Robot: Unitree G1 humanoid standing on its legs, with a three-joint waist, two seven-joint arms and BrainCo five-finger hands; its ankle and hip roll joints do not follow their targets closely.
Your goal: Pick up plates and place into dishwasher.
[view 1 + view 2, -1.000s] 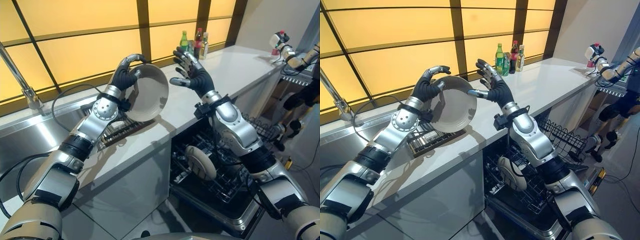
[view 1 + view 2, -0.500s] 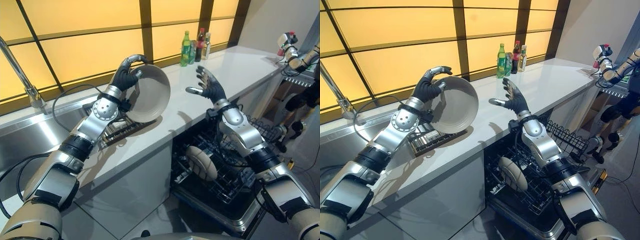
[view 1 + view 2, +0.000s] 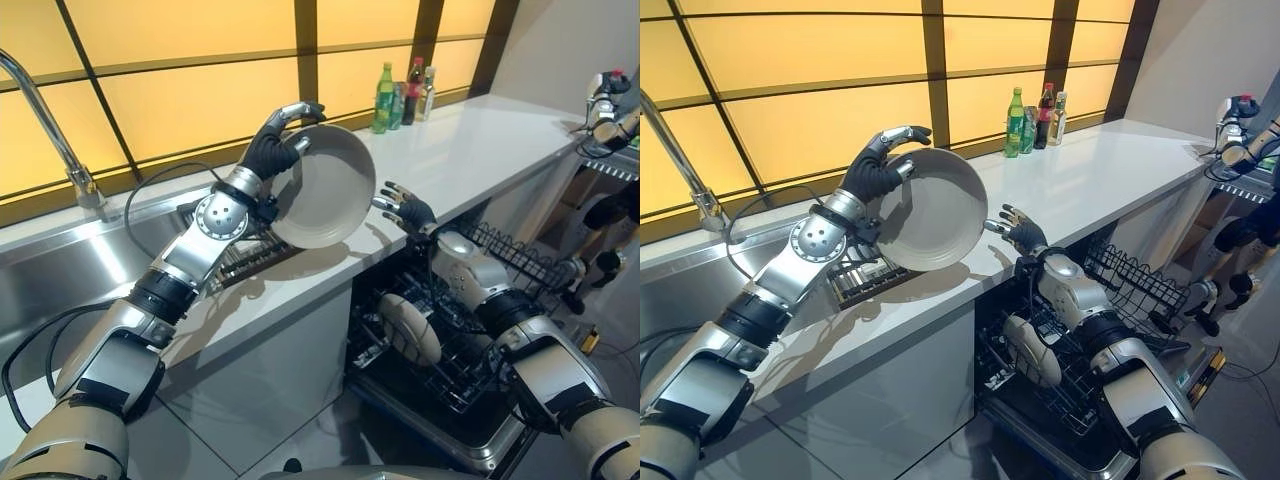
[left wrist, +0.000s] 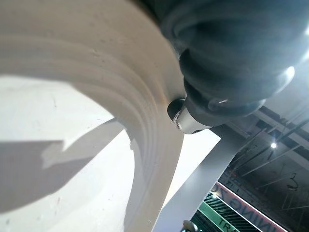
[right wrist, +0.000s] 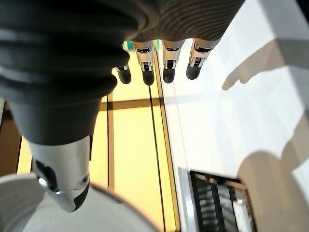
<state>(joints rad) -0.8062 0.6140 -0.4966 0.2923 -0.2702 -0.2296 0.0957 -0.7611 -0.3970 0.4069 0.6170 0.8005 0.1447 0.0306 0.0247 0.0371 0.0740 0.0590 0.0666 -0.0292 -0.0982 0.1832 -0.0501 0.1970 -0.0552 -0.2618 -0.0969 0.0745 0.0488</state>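
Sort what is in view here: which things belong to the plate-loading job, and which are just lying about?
Job: round white plate gripped at its rim by the left hand; open right hand; open black dishwasher rack with a pale plate already standing in it.

Lying about: bottles by the window; steel tap; dark drying rack.

the left eye and right eye views look down from the head, a short way apart, onto the same scene: the tabletop (image 3: 470,150), the open dishwasher (image 3: 1080,400) below its edge, and the bottles (image 3: 400,92) at the tabletop's far side by the window. the left wrist view sits almost against the plate (image 4: 96,121), looking up past its rim. the right wrist view looks along the right robot hand (image 5: 164,58) across the tabletop toward the window.
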